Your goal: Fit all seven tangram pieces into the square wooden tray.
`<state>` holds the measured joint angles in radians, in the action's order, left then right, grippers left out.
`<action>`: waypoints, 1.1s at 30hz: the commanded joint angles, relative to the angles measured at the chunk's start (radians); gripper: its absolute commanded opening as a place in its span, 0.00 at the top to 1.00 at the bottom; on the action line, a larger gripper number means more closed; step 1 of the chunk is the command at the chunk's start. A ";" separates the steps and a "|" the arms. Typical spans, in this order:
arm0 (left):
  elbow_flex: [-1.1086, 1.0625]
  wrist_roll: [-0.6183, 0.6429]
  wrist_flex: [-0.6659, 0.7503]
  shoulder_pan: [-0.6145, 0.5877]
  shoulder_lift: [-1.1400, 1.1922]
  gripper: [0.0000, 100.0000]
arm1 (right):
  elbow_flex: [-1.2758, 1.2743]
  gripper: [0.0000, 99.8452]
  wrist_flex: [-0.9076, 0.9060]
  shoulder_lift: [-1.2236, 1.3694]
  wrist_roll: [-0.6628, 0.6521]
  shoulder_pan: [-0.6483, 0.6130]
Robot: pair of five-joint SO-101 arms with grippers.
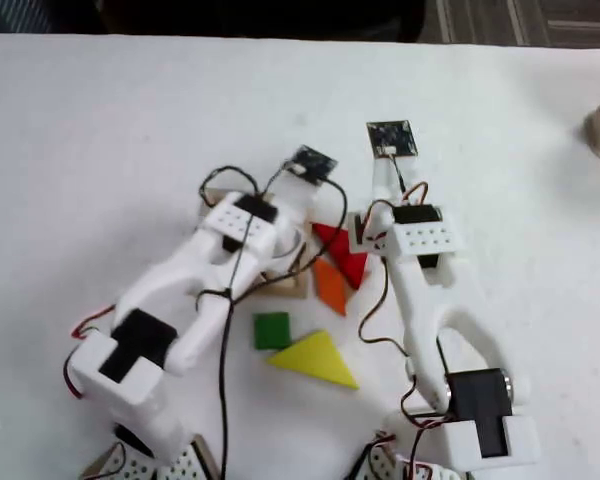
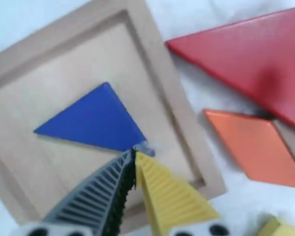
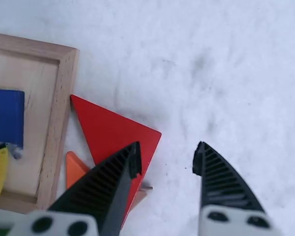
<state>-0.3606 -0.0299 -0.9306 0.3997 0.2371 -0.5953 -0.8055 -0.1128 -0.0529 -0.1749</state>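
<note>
A: The left gripper (image 2: 135, 153), how do its fingers stand?

B: Pressed together with nothing between them, the tips at a corner of the blue triangle (image 2: 93, 120), which lies flat inside the wooden tray (image 2: 173, 105).

A: And the right gripper (image 3: 166, 156)?

B: Its fingers are spread. One hangs over the red triangle (image 3: 113, 133), the other over the bare white table (image 3: 226, 59).

A: Where are the other pieces?

B: The red triangle lies just outside the wooden tray, with the orange parallelogram (image 2: 258, 147) just beside it. The green square (image 1: 272, 330) and yellow triangle (image 1: 315, 358) lie close together on the white table, nearer the arm bases.
</note>
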 commanded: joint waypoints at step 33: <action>0.252 -0.006 0.112 -0.074 0.171 0.98 | 0.020 0.82 0.019 -0.018 -0.011 0.004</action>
<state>-0.1580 -0.0299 -0.8615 0.3107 0.4135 -0.5953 -0.8055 -0.1128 -0.0529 -0.1749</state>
